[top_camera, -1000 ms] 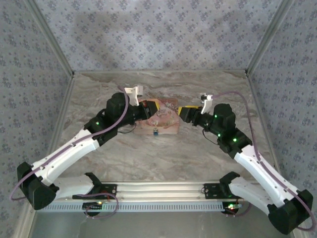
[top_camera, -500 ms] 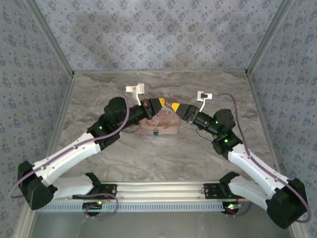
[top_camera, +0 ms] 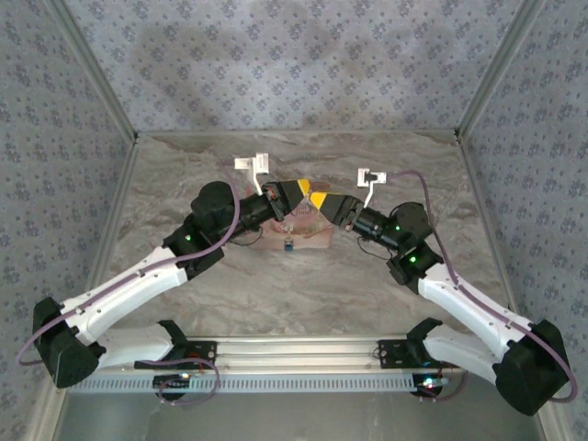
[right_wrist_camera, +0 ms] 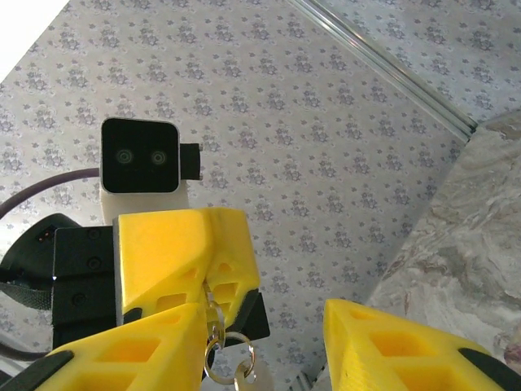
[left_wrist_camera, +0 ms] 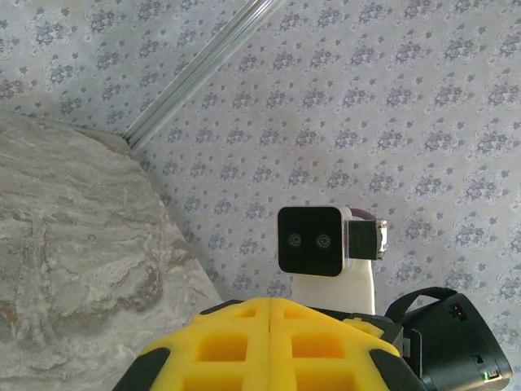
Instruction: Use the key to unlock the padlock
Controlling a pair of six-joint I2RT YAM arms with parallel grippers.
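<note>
The tiny blue padlock (top_camera: 288, 244) lies at the near edge of a flat pink pouch (top_camera: 307, 235) on the marble table. Both grippers hang above the pouch, tips facing each other. My left gripper (top_camera: 296, 192) (left_wrist_camera: 269, 303) is shut, its yellow fingers (right_wrist_camera: 183, 248) pinching the key's thin metal, with silvery key rings (right_wrist_camera: 229, 360) dangling below. My right gripper (top_camera: 319, 199) (right_wrist_camera: 264, 322) is open, and its left finger (right_wrist_camera: 130, 350) sits right beside the rings. The key's blade is hidden.
Patterned walls close off the back and both sides, with metal corner posts (top_camera: 482, 78). The marble tabletop (top_camera: 303, 285) spreads in front of the pouch. An aluminium rail (top_camera: 294, 354) runs along the near edge between the arm bases.
Both grippers have risen a little and turned to face each other. The right gripper has moved left until its tips nearly meet the left gripper's.
</note>
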